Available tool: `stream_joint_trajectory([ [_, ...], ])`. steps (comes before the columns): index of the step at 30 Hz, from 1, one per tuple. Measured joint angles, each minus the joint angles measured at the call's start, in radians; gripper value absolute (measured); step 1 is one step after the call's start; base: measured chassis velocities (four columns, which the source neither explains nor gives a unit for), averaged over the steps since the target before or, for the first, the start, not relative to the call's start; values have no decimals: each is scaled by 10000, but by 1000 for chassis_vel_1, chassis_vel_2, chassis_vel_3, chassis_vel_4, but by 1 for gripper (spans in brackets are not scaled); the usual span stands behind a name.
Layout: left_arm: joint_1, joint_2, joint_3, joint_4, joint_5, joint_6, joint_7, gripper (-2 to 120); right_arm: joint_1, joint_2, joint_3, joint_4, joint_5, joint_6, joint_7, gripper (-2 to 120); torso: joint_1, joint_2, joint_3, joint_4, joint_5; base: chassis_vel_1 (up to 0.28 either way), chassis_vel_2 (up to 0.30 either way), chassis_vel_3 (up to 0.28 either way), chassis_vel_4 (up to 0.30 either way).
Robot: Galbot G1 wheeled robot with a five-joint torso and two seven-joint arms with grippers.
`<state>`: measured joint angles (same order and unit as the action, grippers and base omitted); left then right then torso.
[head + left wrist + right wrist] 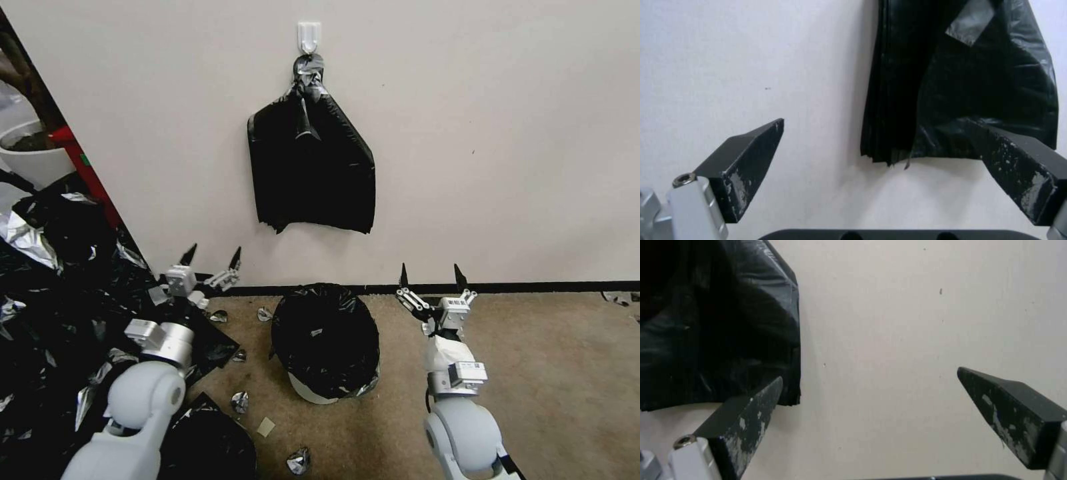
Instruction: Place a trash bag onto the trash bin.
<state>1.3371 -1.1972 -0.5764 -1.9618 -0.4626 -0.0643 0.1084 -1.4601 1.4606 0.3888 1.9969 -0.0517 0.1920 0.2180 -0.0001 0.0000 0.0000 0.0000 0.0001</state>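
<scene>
Both claws are spread wide and hold nothing. Left gripper (212, 259) is raised near the wall, its two black fingertips pointing up, off to the left of the bin (319, 395) and above the heap of black and silvery sheets (53, 293) on the floor. Right gripper (431, 275) stands much the same on the other side, fingertips up, just right of the bin and clear of it.

Between the two arms the bin sits on the brown carpet (533, 373) close to the wall. A bag (325, 337) is already draped over its mouth and most of its sides, so that just a strip of cream-white bin shows low down at the front.

On the wall (500, 133) above the bin a flat black bundle (312, 173) hangs from a white hook (309, 35), gathered to a point at the top. From the left wrist its lower edge (960, 100) shows between the open fingers, farther off; from the right wrist one lower corner (715, 333) shows beside one finger.

Small crumpled silvery scraps (240, 402) lie on the carpet around the bin.
</scene>
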Motion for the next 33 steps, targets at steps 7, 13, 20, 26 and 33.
stream_joint_trajectory([
  [7,-5,-9,14,1,-47,84,-72,100,13,-12,-29,1,-2,-19,-1,100,1,0,0,0,-1,0,0,0,0],
  [13,-8,-16,26,1,-84,123,-120,100,27,-22,-46,2,-1,-24,-1,100,1,0,0,0,-1,0,0,0,0],
  [20,-8,-21,34,-4,-111,159,-161,100,37,-28,-59,-4,5,-30,0,100,0,0,0,0,-1,0,0,0,0],
  [26,-8,-23,38,-7,-126,175,-179,100,41,-32,-65,-8,10,-32,2,100,0,0,0,0,-1,0,0,0,0],
  [33,-8,-23,42,-11,-130,185,-188,100,44,-35,-71,-12,13,-32,4,100,1,0,0,0,-1,0,0,0,0],
])
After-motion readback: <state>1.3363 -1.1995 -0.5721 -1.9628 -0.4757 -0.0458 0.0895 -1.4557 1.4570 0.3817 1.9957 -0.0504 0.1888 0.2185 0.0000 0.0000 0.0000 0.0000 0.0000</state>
